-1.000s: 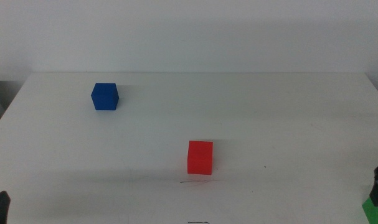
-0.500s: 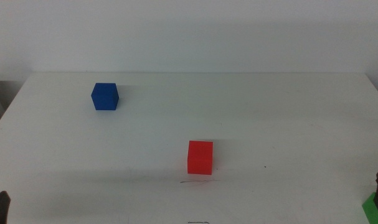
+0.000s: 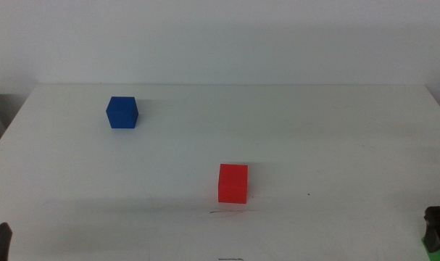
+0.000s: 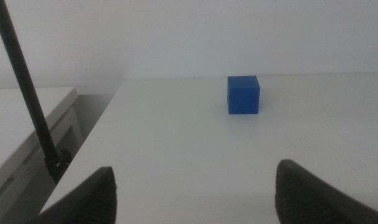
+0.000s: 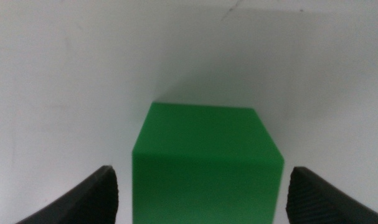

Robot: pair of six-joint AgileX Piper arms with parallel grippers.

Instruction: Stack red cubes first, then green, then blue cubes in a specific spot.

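The red cube stands near the table's middle, right behind a short thin dark line that marks the specific spot. The blue cube sits at the far left and also shows ahead of the left gripper, blue cube. That gripper waits open at the front left corner. At the front right edge my right gripper hangs over the green cube. In the right wrist view the green cube lies between the open jaws of the right gripper, with gaps on both sides.
The white table carries only the three cubes. A second faint dark mark shows at the front edge. A dark thin pole and a lower white surface stand beyond the table's left edge.
The right gripper has sunk toward the front right edge, down around the green cube. The red and blue cubes and the left gripper have not moved.
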